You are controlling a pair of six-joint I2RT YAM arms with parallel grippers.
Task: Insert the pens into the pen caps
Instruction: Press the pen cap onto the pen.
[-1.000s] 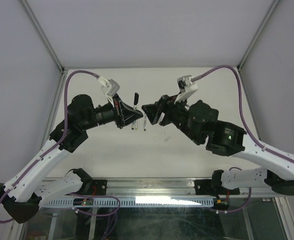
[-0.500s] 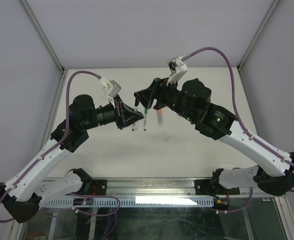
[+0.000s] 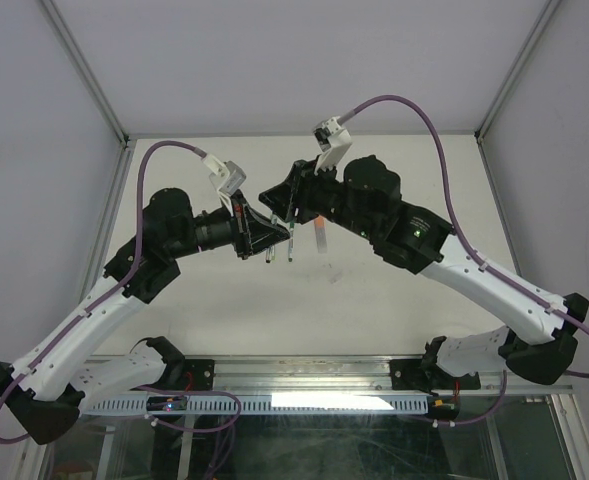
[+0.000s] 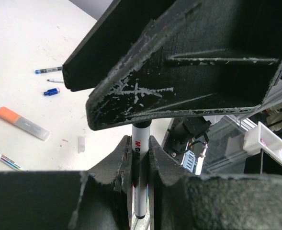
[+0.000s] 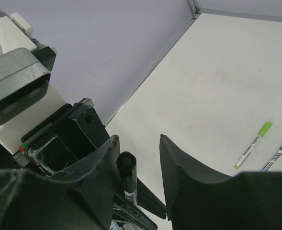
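My left gripper point(image 4: 140, 163) is shut on a white-barrelled pen point(image 4: 141, 136) and holds it upright above the table. The pen's black top end point(image 5: 126, 167), which looks like a pen cap, stands between the fingers of my right gripper point(image 5: 138, 139). That gripper is open; the black end rests against one finger point(image 5: 102, 158), with a gap to the other. In the top view the two grippers meet over the middle of the table, the right gripper point(image 3: 279, 197) just beyond the left gripper point(image 3: 264, 232).
An orange-capped highlighter point(image 4: 23, 123), a blue pen point(image 4: 49, 70), a small blue cap point(image 4: 51, 91) and a clear cap point(image 4: 81, 143) lie on the white table. A lime-capped pen point(image 5: 253, 146) and a green-capped pen point(image 5: 279, 152) lie side by side. Grey walls enclose the table.
My right arm has swung left and forward, bringing its fingers around the top of the pen held by the left gripper. Its jaws have narrowed. The left gripper has stayed put.
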